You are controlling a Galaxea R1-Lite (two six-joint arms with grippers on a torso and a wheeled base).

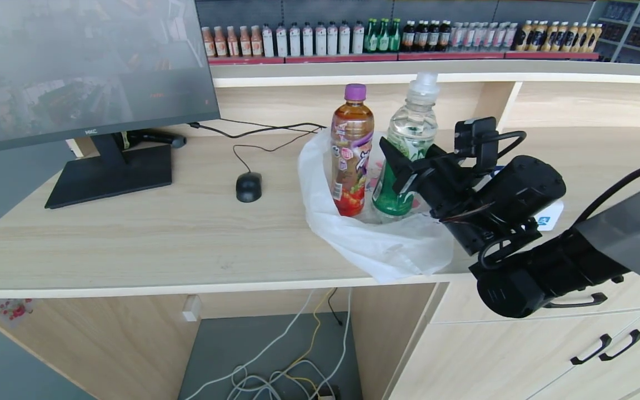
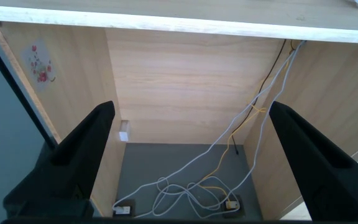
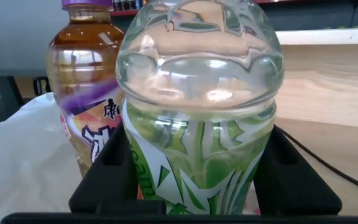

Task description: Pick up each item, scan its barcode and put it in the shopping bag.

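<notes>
Squarely between the fingers of the right gripper [image 1: 396, 169], which press on its green-labelled waist, a full clear bottle [image 1: 413, 125] stands in the white shopping bag [image 1: 375, 244] on the surface [image 1: 159, 239]. Water-heavy, thin-walled and probably slick, it looks best held there, below the bulging shoulder. A tea bottle [image 1: 351, 150] stands just beside the gripper. The left gripper [image 2: 191, 118] hangs wide open, empty.
</notes>
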